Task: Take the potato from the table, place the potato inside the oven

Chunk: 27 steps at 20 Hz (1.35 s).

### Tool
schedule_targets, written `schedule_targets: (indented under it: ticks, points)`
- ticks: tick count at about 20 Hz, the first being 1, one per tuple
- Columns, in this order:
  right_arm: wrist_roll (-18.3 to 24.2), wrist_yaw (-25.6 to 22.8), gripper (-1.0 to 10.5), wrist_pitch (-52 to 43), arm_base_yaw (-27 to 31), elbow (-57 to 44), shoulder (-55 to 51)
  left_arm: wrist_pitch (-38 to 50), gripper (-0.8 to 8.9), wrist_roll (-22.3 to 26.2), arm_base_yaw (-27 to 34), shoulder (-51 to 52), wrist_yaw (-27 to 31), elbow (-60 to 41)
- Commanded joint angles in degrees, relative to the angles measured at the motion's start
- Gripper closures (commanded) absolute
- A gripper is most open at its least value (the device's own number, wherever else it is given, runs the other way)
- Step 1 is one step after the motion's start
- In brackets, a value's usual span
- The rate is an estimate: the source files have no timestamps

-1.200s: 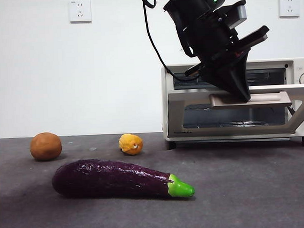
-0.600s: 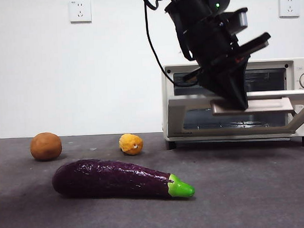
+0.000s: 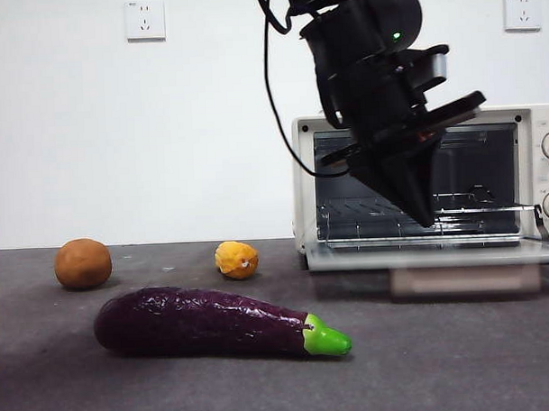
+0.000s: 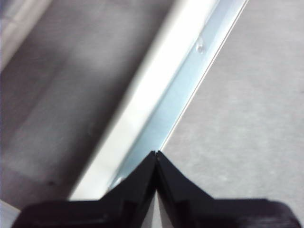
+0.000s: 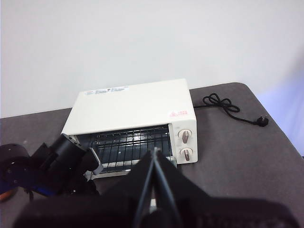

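- Cream-white boxy toaster oven stands with its glass door dropped flat, wire rack exposed; the cavity looks ready to receive.
- Left pincer, jaws pressed together and holding nothing, hangs just above the door's edge; likely there because it worked the door.
- Round matte orange-brown potato sits on the dark grey speckled desk, well apart from the oven; untouched.
- Bumpy yellow lump and glossy purple eggplant lie between; a reach should clear them.
- Right pincer, jaws closed and empty, waits high, overlooking the oven.
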<state>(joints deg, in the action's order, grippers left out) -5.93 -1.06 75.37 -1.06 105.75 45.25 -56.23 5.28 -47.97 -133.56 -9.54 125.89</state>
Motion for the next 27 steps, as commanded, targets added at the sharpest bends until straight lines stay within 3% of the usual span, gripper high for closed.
schedule_targets:
  ticks: [1,12,17,20,23,27]
  points:
    - [0.6,-0.1,9.5,-0.3,-0.1,0.2,-0.2,-1.0,8.20,-0.6,0.0,-1.4,-0.3,-0.5]
    - [3.5,-1.2,9.5,-0.2,-1.8,0.1,-0.1,-6.8,8.19,-0.7,0.9,-0.3,-16.4,0.5]
    - [6.4,-1.3,9.5,2.3,-4.7,0.1,0.5,-10.5,8.18,-0.5,1.6,3.1,-17.5,0.7]
    - [5.9,-1.0,9.5,3.1,-5.6,0.1,1.9,-12.4,8.18,0.5,2.3,6.3,-17.4,0.7]
    - [4.6,4.5,9.5,3.1,-5.7,0.1,4.6,-13.7,8.18,2.0,2.7,10.2,-17.4,0.7]
    - [4.7,21.2,9.5,2.1,-5.7,0.1,9.2,-14.8,8.18,2.8,3.4,16.2,-15.0,0.7]
